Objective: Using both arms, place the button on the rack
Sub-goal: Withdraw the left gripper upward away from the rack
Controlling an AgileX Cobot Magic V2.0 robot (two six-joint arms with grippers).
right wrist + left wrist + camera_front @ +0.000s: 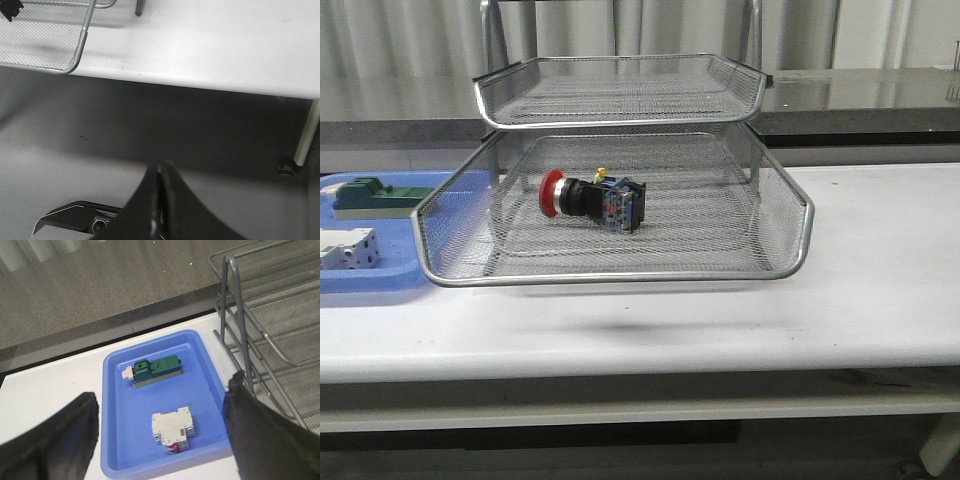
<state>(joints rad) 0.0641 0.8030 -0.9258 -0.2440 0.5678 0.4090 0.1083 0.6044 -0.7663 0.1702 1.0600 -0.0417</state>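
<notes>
The button, with red cap, black body and bluish rear, lies on its side in the bottom tray of the silver wire-mesh rack. Neither arm shows in the front view. In the left wrist view my left gripper is open and empty, high above the blue tray, with the rack's frame beside it. In the right wrist view my right gripper is shut with nothing in it, held out past the table's front edge; a corner of the rack's tray shows there. The button is hidden in the left wrist view; part of it shows at the top left corner of the right wrist view.
A flat blue plastic tray left of the rack holds a green block and a white block with red marks; both show in the left wrist view, green and white. A table leg stands at the right.
</notes>
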